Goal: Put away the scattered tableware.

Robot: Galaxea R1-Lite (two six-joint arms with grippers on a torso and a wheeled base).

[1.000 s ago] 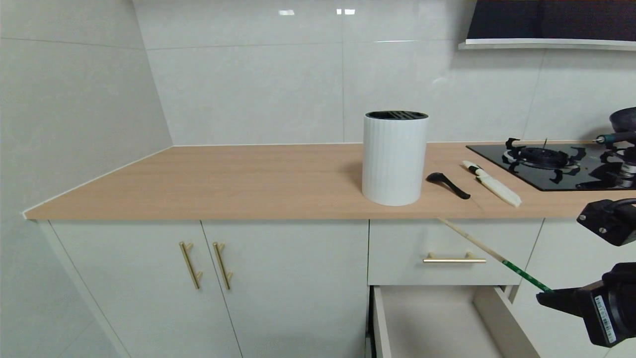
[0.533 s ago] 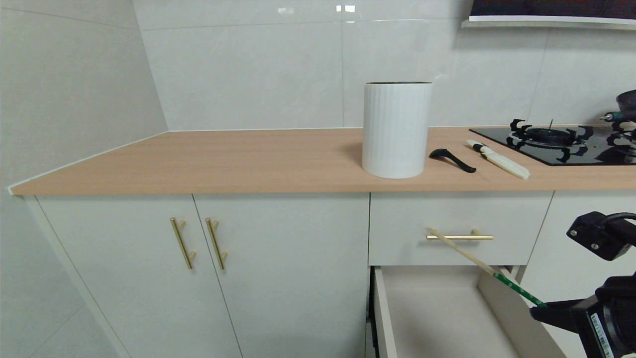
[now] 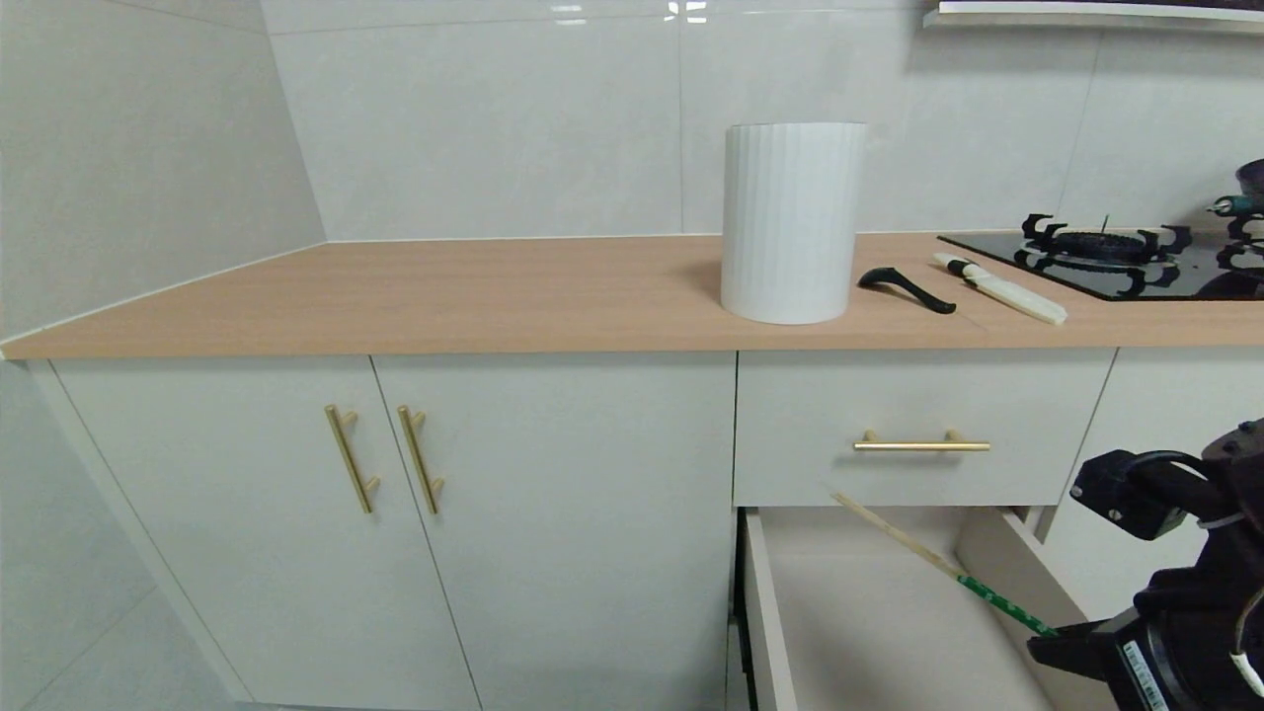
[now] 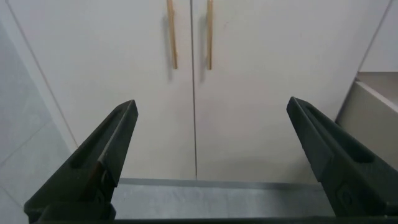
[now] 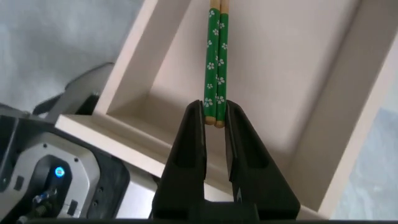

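Right wrist view: right gripper (image 5: 215, 113) clenched on chopsticks (image 5: 216, 59) ends, sticks jutting ahead over open drawer (image 5: 286, 68); left gripper (image 4: 211, 109) released.

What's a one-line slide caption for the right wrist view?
Right end effector shut on a pair of chopsticks with green flowered ends, held over the open drawer.

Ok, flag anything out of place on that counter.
A black spoon and a white knife lie loose on the counter, right of the white holder, not put away. Nothing looks spilled or damaged.
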